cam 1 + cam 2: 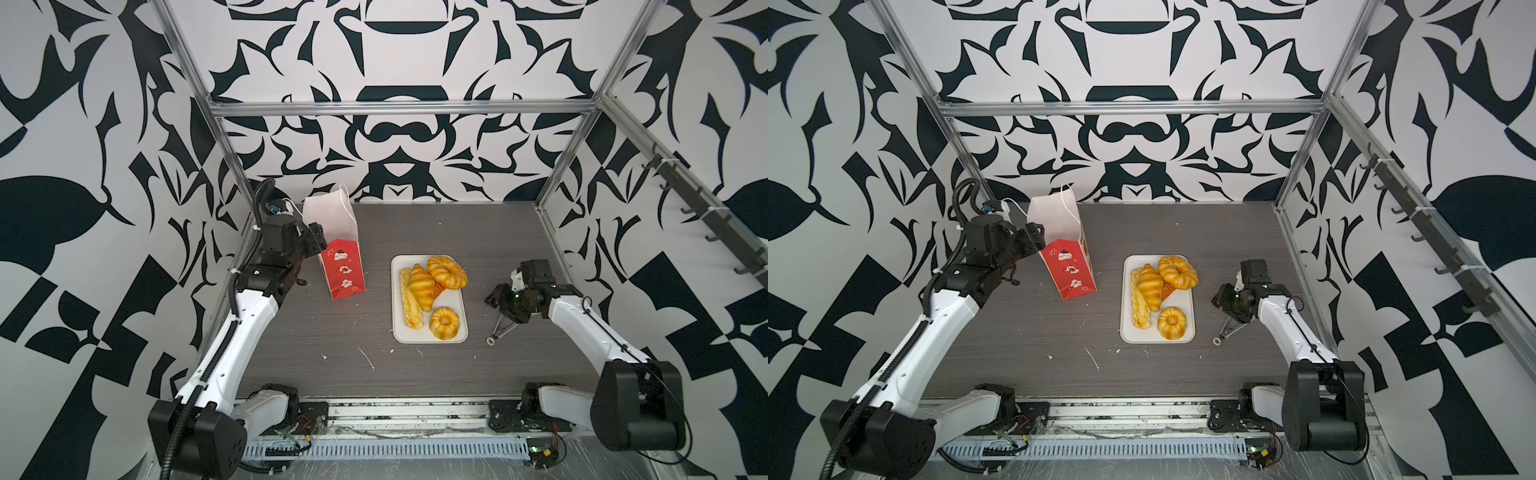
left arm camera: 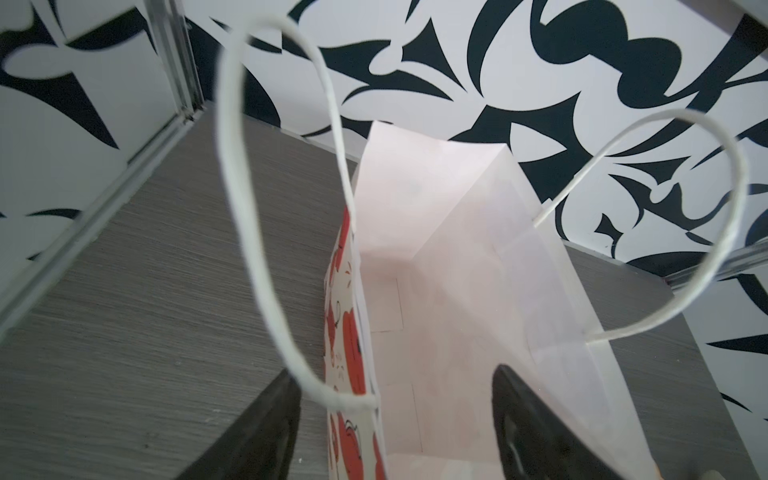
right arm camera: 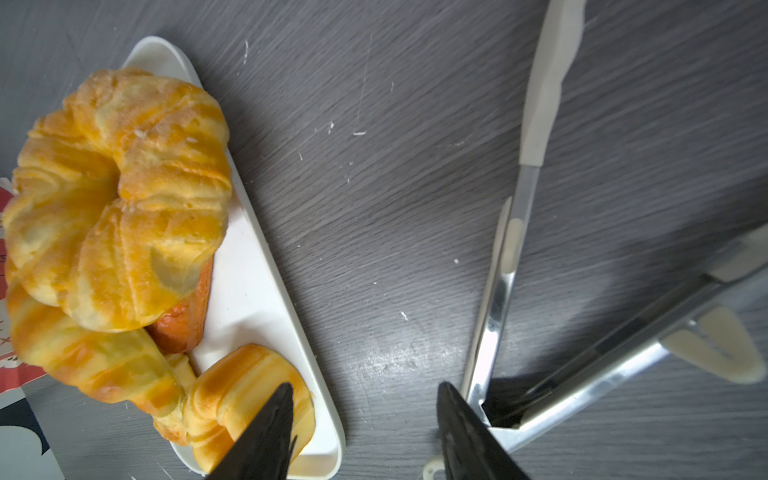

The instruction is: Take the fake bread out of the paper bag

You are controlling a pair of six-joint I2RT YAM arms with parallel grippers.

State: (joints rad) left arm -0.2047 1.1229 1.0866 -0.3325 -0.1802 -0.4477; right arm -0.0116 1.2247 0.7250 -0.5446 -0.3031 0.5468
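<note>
The left gripper (image 1: 318, 237) is hovering at the upper rim of the bag (image 1: 345, 270) at the back left of the table (image 1: 291, 332) in a top view. The bag is standing upright there with its mouth gaping. Well apart to the right, the bread (image 1: 428, 286) is lying heaped on the tray (image 1: 455, 299) near the table's middle. The stick (image 1: 409, 309) is lying along the tray's left edge, and the ring bun (image 1: 444, 323) is sitting at the front. The right gripper (image 1: 493, 297) is hanging just right of the tray, over the tongs (image 1: 500, 328), which are lying on the table. In both top views the layout is reading alike, with the bag (image 1: 1071, 270) keeping clear of the tray (image 1: 1183, 297). In the left wrist view the left gripper (image 2: 397, 372) is standing wide open. One of its fingers (image 2: 266, 432) is hanging outside over the table and the other is reaching inside the bag's (image 2: 457, 270) white mouth. The near wall and a cord handle (image 2: 266, 249) are passing between them, and nothing is being pinched. In the right wrist view the right gripper (image 3: 365, 386) is standing partly open, with bare table showing between its fingers (image 3: 262, 436), and it is gripping nothing. The hinge of the tongs (image 3: 498, 291) is sitting just beside one finger, and I cannot tell whether they are touching. The bread (image 3: 116, 199) is crowding the tray (image 3: 249, 270) on the other side.
</note>
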